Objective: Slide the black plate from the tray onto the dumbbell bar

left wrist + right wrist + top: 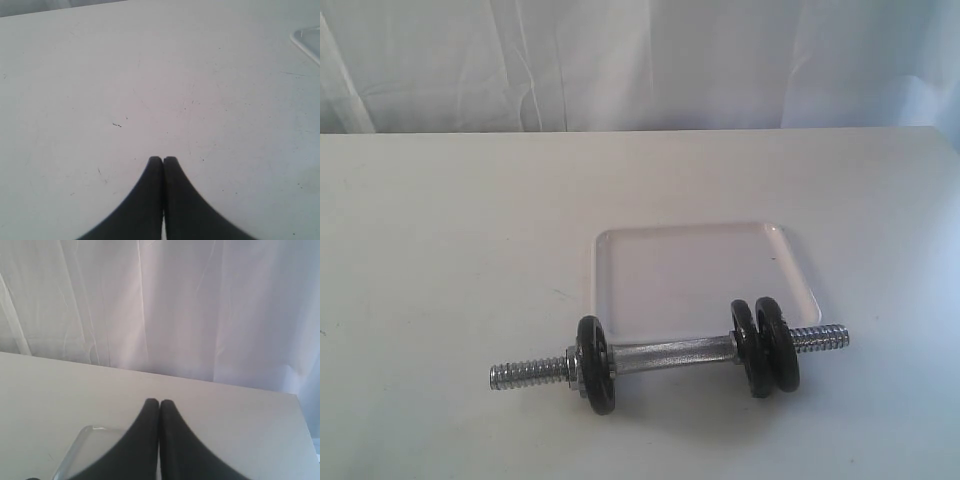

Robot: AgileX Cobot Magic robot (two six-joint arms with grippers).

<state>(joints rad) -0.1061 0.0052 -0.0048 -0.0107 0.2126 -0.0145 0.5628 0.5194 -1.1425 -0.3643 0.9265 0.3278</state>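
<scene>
All three discs sit on the dumbbell bar (670,355), which lies across the white surface (440,250) on its near side, running left to right with a slight rise toward the far right. The left black plate (593,365) stands upright on the bar's left part, with a nut (571,367) right against its outer face and bare thread sticking out beyond. The middle black plate (752,347) and the right black plate (778,343) stand side by side on the bar's right part, close together, with a short length of thread showing past them. I cannot tell which of the three is the one named in the task.

The tray (690,275) lies flat just behind the bar. The two right-hand discs overlap its near right corner in the exterior view; whether they touch its rim I cannot say.

My left gripper (163,160) is pressed together, pinching nothing, and hangs over bare surface with a corner of the tray (307,40) at the edge of its view. My right gripper (159,402) is likewise pressed together with nothing between its fingers, pointing toward the white curtain (160,305) behind the surface, a tray corner (85,445) just beside its fingers.
</scene>
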